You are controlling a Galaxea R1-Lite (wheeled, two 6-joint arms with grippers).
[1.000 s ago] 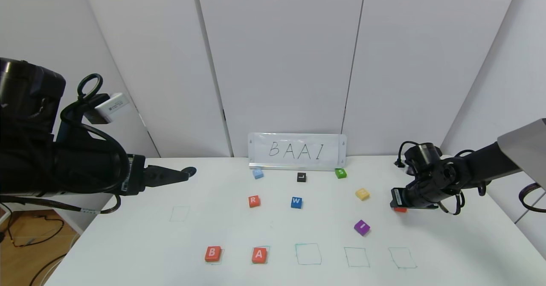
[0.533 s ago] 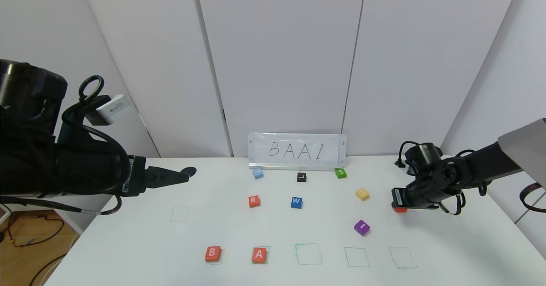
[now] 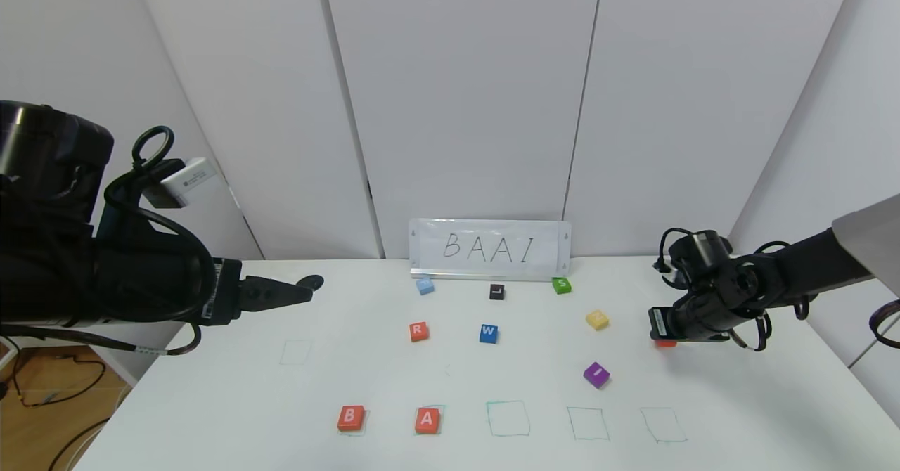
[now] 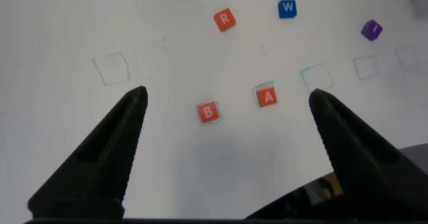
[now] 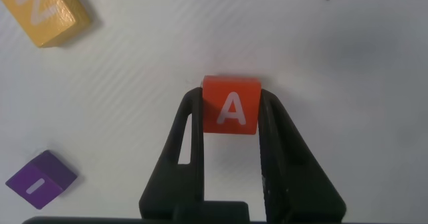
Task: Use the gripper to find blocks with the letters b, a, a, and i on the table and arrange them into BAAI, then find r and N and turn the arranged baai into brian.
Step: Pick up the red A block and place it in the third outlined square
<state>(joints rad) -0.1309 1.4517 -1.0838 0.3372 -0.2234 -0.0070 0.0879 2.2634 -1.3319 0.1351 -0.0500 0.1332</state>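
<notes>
My right gripper (image 3: 661,335) is shut on an orange-red A block (image 5: 231,107) at the right side of the white table (image 3: 394,369), low over the surface; only a sliver of this block (image 3: 665,344) shows under the fingers in the head view. Orange-red B (image 3: 351,417) and a second A (image 3: 427,420) lie in the first two green squares of the front row. Purple I (image 3: 596,373) lies right of centre, also in the right wrist view (image 5: 40,179). Orange-red R (image 3: 418,330) lies mid-table. My left gripper (image 3: 309,285) is open and empty, held high over the table's back left.
Blue W (image 3: 489,333), yellow N (image 3: 597,319), green S (image 3: 561,285), black L (image 3: 497,292) and a light blue block (image 3: 425,286) lie toward the back. A BAAI sign (image 3: 490,248) stands at the back edge. Three front squares (image 3: 508,417) hold nothing.
My right gripper has shifted slightly right and back with the A block in it. My left arm has barely moved.
</notes>
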